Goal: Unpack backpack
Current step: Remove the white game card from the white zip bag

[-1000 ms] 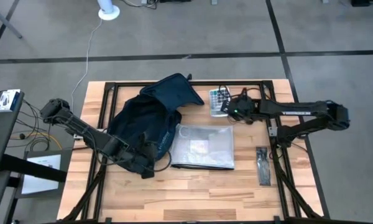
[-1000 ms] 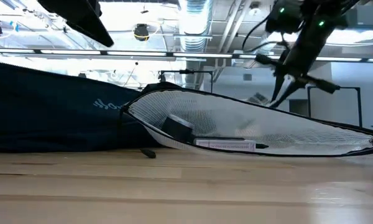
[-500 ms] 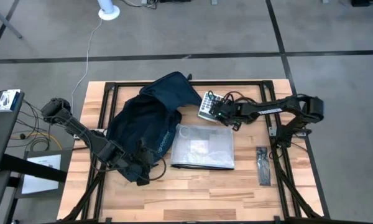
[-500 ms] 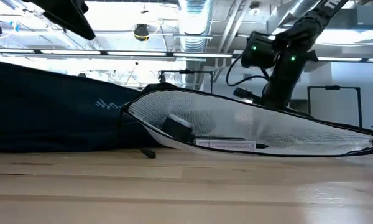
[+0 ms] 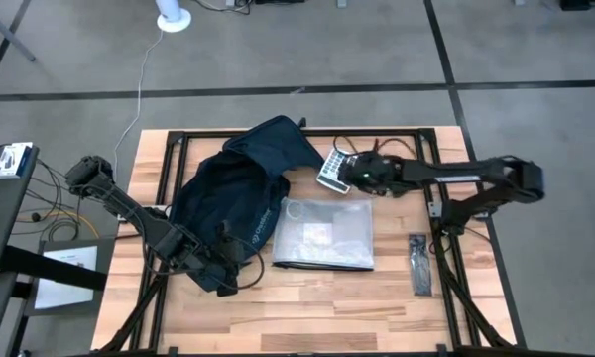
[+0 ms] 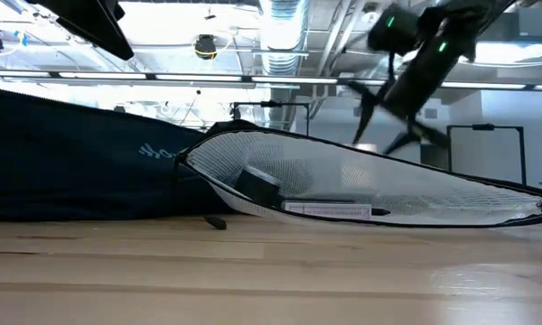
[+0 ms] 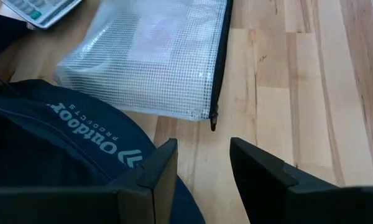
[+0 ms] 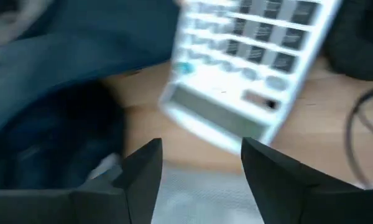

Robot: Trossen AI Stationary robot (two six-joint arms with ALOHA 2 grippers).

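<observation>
1. While the backpack (image 5: 236, 193) lies slumped on the left half of the table (image 5: 307, 317), we count four things already outside it: a calculator (image 5: 331, 170), a black object with a cable beside it, a clear mesh pouch (image 5: 325, 234) and a small dark object (image 5: 418, 263) near the right edge.
2. We see the calculator lying just beside the backpack's upper flap, tilted, with our right gripper (image 5: 349, 175) right behind it. The right wrist view shows its fingers (image 8: 140, 171) spread apart with nothing between them, the calculator (image 8: 255, 68) lying free ahead of them on the wood, so we judge it just let go.
3. We keep our left gripper (image 5: 230, 266) at the backpack's near edge. In the left wrist view its fingers (image 7: 165, 165) stand parted over bare wood, just beside the navy fabric (image 7: 62, 143) with the printed logo, and they grip nothing.
4. The pouch lies flat in the middle of the table, touching the backpack's right side; its zip end points toward our left gripper.
5. We judge the unpacking well along but cannot call it finished: the backpack's opening is not visible to us from any view, so whether anything is left inside we cannot tell.
6. What remains, as we read it, is to check the bag's inside and draw out whatever is there.
</observation>
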